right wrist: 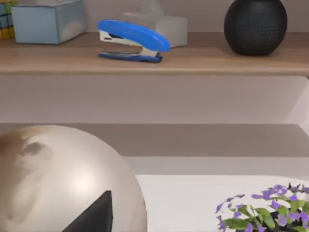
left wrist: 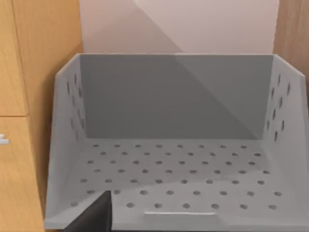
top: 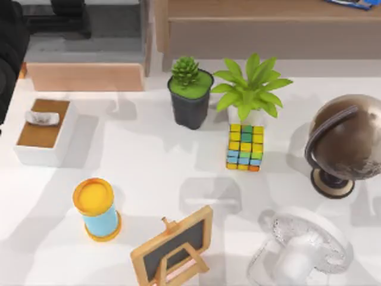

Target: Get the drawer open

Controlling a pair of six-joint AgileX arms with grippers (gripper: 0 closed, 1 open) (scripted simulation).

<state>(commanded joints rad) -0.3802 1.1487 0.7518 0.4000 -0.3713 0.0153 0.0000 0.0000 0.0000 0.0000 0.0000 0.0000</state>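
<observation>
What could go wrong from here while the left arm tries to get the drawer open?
1. The left gripper faces into the grey perforated compartment, while the orange-tan drawer is only a sliver at the top view's left edge. The arm may end up working on the wrong one.
2. The right gripper sits close to the globe and could knock it if it moves.

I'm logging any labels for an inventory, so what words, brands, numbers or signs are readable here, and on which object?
None can be read.
Small chalkboard: slate blank.
Tissue box: no print shows.
Globe: plain brown, no place names.
Blue stapler: no brand mark shows.
Yellow-topped cylinder: no label shows.
</observation>
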